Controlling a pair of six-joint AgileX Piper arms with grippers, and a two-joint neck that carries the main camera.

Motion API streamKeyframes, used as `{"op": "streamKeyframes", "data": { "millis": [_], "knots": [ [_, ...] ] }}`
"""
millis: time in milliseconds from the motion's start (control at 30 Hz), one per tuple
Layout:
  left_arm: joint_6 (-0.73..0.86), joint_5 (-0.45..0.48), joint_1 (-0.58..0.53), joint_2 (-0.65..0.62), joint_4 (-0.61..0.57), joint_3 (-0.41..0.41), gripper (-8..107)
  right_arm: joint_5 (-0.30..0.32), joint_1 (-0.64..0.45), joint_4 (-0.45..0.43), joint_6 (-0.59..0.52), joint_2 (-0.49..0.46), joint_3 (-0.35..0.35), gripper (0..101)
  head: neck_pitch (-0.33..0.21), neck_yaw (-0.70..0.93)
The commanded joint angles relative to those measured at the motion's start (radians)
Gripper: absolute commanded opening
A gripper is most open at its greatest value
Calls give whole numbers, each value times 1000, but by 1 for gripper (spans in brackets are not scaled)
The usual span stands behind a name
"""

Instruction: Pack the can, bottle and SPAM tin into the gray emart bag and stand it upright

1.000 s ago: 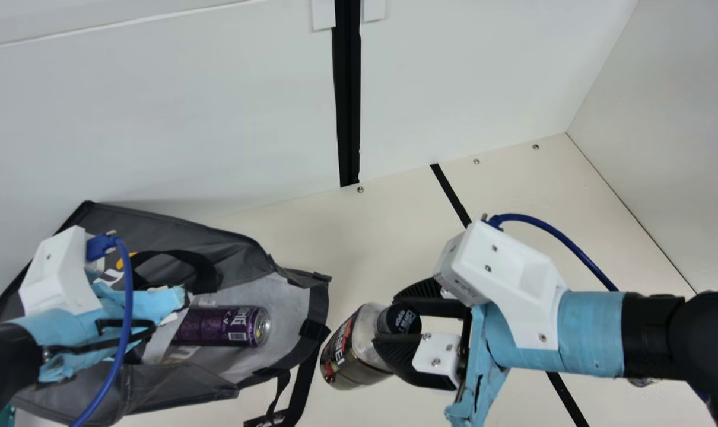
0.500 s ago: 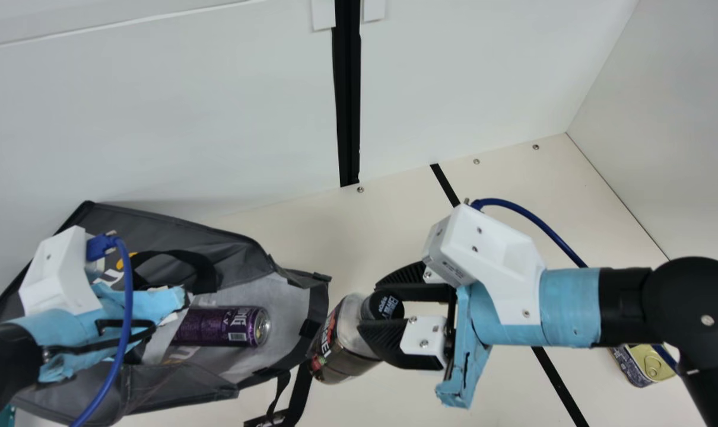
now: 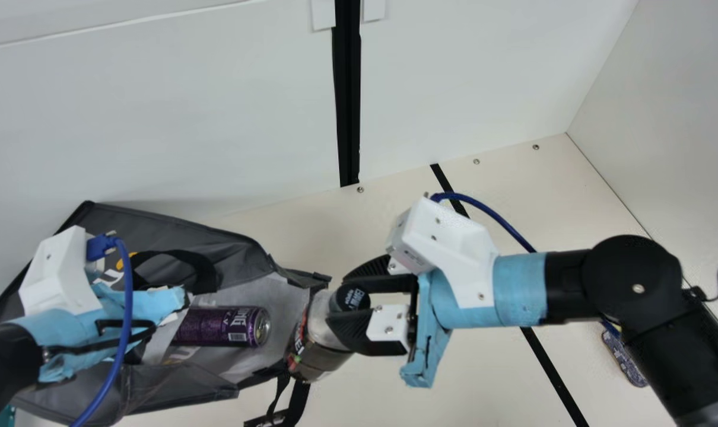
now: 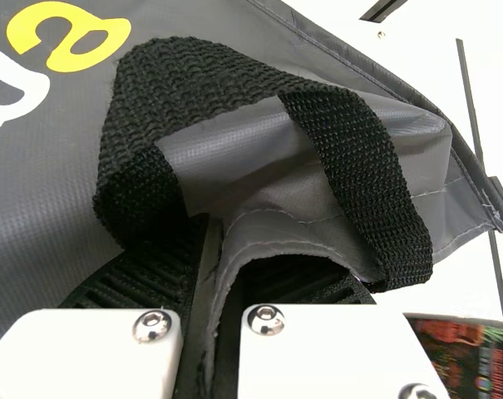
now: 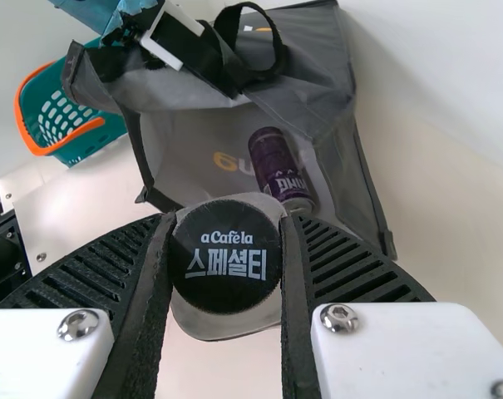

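Main view: here's the gray fabric bag (image 3: 175,228) lying down, mouth open, purple metal can (image 3: 219,326) inside. Right at that mouth, the right gripper (image 3: 339,302) has the black-capped plastic bottle (image 3: 317,341) by its top; the flat metal tin (image 3: 623,359) waits well apart from the bag. Left wrist view: the left gripper (image 4: 218,249) pinches bag fabric. Right wrist view: bottle lined up, looks like loading; next, slide it in past the bag's rim, beside the can, then release.
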Motion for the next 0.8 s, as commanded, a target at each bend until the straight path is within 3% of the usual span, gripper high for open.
{"op": "streamKeyframes", "data": {
  "millis": [0, 767],
  "knots": [
    [0, 0, 0, 0, 0, 0, -8, -26, 31, 8, -8, 15, 1, 0, -23, -1],
    [0, 0, 0, 0, 0, 0, -8, -220, 227, 94, -144, 223, -39, 0, -23, -1]
  ]
}}
